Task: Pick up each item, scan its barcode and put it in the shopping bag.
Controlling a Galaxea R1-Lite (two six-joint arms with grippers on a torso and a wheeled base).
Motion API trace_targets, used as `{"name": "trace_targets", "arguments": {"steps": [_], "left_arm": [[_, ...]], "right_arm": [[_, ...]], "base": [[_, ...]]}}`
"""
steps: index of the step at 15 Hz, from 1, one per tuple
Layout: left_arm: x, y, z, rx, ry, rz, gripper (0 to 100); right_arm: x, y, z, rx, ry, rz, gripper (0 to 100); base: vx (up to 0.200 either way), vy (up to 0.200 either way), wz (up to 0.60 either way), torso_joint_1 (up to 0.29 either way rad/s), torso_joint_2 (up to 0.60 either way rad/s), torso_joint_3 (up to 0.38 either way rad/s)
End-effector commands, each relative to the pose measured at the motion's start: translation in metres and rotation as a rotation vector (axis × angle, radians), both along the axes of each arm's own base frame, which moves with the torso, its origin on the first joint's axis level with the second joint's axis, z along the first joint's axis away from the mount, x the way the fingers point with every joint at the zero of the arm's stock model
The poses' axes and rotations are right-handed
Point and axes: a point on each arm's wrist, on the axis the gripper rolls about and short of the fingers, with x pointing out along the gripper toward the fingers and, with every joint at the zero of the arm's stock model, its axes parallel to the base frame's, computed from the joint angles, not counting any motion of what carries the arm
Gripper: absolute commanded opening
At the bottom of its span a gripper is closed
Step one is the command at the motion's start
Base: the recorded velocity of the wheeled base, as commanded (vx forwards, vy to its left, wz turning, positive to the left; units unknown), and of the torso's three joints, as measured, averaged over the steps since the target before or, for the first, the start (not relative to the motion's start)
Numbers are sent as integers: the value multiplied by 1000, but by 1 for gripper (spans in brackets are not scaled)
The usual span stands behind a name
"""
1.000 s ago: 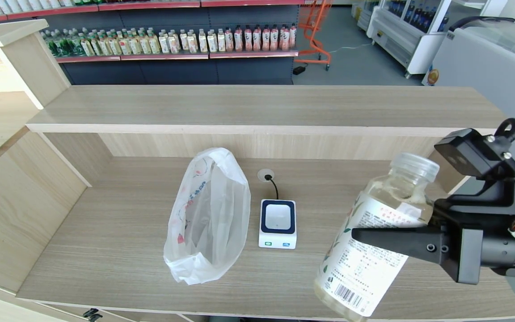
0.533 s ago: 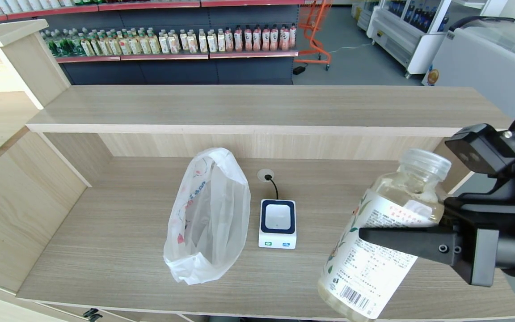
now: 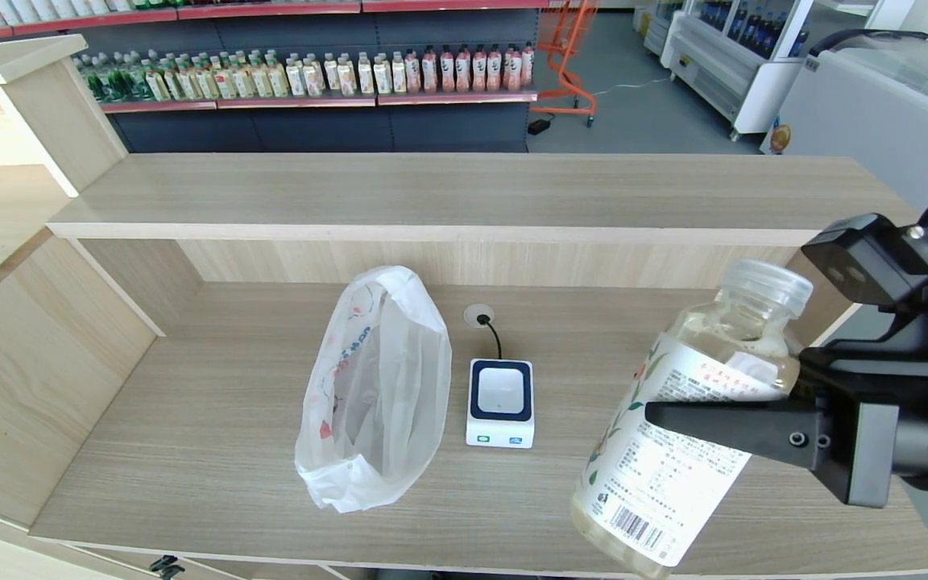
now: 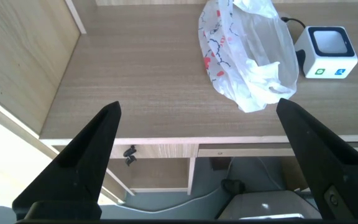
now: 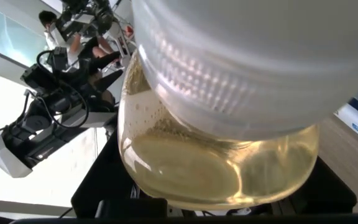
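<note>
Bottle (image 3: 673,491) is held tilted at lower right, clenched in right gripper (image 3: 677,403); barcode (image 3: 635,528) is turned toward the camera. Left gripper (image 4: 197,162) is spread, empty. Step judged: scan pending. Next, barcode must be turned toward scanner (image 3: 500,401), frame centre; bag (image 3: 375,387) afterwards.

The scanner (image 3: 500,402) is a small white box with a dark-framed window on top, lying flat, and a black cable goes out from its far side. Just left of it lies the shopping bag (image 3: 373,387), thin white plastic with red print, its mouth open to the near side. Right of the scanner, well apart, the bottle (image 3: 689,419) is held in the air by the right gripper (image 3: 677,403). It is clear, with pale yellow liquid, tilted with the cap up and the barcode near its base.
</note>
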Motion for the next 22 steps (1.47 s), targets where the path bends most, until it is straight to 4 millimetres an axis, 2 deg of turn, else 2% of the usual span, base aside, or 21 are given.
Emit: {"name": "trace_targets", "arguments": {"steps": [1,3,5,9,11,13,17,22], "left_arm": [[0,0,0,0,2,0,100],[0,0,0,0,2,0,100],[0,0,0,0,2,0,100],[0,0,0,0,2,0,100],[0,0,0,0,2,0,100],[0,0,0,0,2,0,100],[0,0,0,0,2,0,100],[0,0,0,0,2,0,100]], "right_arm": [[2,1,-2,-5,8,7,0],[4,3,-4,-10,8,11,0],[12,3,-11,-62,-81,6,0],[74,-16,-50,-376,-510,-73,0],[99,-10,-57,-448,-653,-50,0],[130,6,-61,-464,-818,-36,0],[154,3,-75,-414,-941,-84,0],[171,10,-114,-405,-897,-41,0]], "base": [[0,0,0,0,0,0],[0,0,0,0,0,0],[0,0,0,0,0,0],[0,0,0,0,0,0],[0,0,0,0,0,0],[0,0,0,0,0,0],[0,0,0,0,0,0],[0,0,0,0,0,0]]}}
